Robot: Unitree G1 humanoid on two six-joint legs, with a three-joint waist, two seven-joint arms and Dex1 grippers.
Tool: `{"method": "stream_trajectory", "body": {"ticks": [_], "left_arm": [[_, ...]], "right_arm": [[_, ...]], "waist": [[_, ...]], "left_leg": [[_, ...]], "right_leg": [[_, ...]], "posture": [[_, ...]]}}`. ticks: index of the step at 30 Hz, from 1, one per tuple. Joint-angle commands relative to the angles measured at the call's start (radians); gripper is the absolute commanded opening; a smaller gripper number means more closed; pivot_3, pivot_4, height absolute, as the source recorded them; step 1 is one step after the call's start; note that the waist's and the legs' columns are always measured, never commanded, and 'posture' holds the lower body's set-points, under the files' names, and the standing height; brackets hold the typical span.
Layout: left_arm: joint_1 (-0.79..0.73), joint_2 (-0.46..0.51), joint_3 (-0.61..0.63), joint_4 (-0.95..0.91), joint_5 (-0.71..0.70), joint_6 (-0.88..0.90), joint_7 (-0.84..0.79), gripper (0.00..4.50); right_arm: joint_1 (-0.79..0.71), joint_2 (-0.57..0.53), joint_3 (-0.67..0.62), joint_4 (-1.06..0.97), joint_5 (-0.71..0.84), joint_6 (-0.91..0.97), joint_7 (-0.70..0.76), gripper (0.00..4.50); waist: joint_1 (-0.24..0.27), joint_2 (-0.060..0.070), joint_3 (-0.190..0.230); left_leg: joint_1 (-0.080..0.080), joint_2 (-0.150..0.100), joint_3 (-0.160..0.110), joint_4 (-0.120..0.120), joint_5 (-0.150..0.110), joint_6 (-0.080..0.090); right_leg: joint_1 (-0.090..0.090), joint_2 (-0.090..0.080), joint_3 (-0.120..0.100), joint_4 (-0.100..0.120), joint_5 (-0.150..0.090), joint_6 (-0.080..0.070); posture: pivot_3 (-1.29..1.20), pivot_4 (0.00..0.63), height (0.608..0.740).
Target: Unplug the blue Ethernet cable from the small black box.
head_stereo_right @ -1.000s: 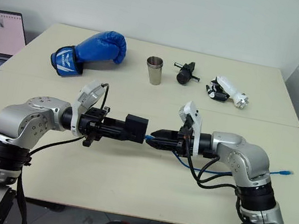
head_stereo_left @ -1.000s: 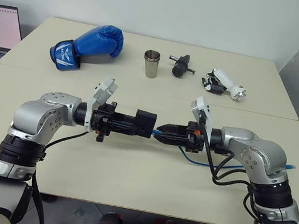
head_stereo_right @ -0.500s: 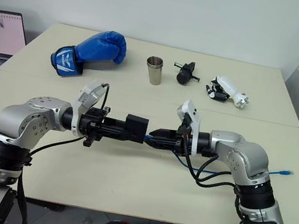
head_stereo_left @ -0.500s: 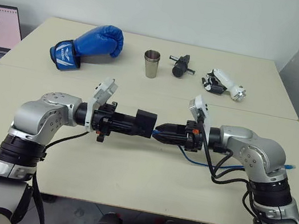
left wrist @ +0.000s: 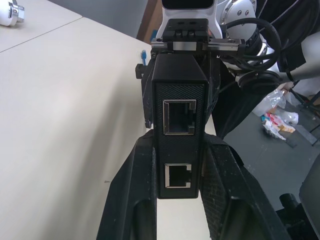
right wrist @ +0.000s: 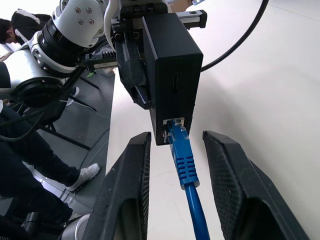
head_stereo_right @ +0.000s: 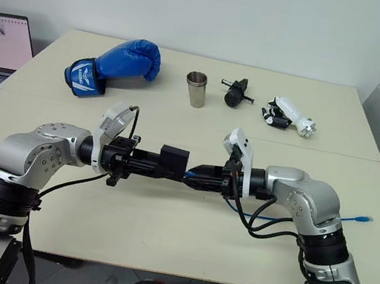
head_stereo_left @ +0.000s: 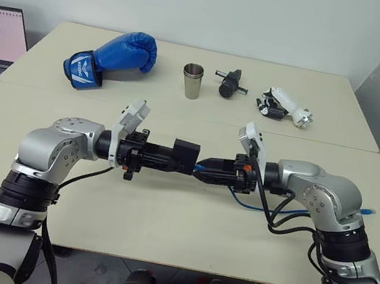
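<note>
small black box unmarked, blue Ethernet cable plugged in, no legible writing

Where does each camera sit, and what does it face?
Head eyes: look down over both arms meeting above the table.
Left wrist: looks along the left gripper, shut on the small black box.
Right wrist: looks along the right gripper, open around the blue Ethernet cable, plugged into the box.
Shared: both wrist views show the box.
</note>
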Motion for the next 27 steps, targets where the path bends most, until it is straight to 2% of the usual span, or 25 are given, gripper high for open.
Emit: {"method": "stream_trajectory", "body": {"ticks": [1, 7, 16, 27], "left_arm": [[-0.017, 0.001, 0.007, -0.031, -0.006, -0.012, -0.005, 0.80], [-0.017, 0.000, 0.006, -0.032, -0.006, -0.013, -0.006, 0.80], [-0.013, 0.001, 0.007, -0.036, -0.007, -0.011, -0.006, 0.80], [-0.007, 0.010, -0.002, -0.040, -0.007, -0.014, -0.033, 0.80]], "right_arm": [[-0.020, -0.003, -0.025, -0.015, 0.020, 0.005, 0.014, 1.73], [-0.020, 0.000, -0.031, -0.012, 0.023, 0.011, 0.015, 1.73], [-0.021, 0.005, -0.037, -0.008, 0.028, 0.017, 0.012, 0.07], [-0.025, -0.003, -0.036, -0.003, 0.030, 0.025, 0.030, 0.07]], "waist": [[0.000, 0.000, 0.000], [0.000, 0.000, 0.000], [0.000, 0.000, 0.000], [0.000, 0.000, 0.000]], "left_leg": [[0.000, 0.000, 0.000, 0.000, 0.000, 0.000], [0.000, 0.000, 0.000, 0.000, 0.000, 0.000], [0.000, 0.000, 0.000, 0.000, 0.000, 0.000], [0.000, 0.000, 0.000, 0.000, 0.000, 0.000]], "right_leg": [[0.000, 0.000, 0.000, 0.000, 0.000, 0.000], [0.000, 0.000, 0.000, 0.000, 0.000, 0.000], [0.000, 0.000, 0.000, 0.000, 0.000, 0.000], [0.000, 0.000, 0.000, 0.000, 0.000, 0.000]], "posture": [[0.00, 0.150, 0.740], [0.00, 0.150, 0.740], [0.00, 0.150, 0.740], [0.00, 0.150, 0.740]]}}
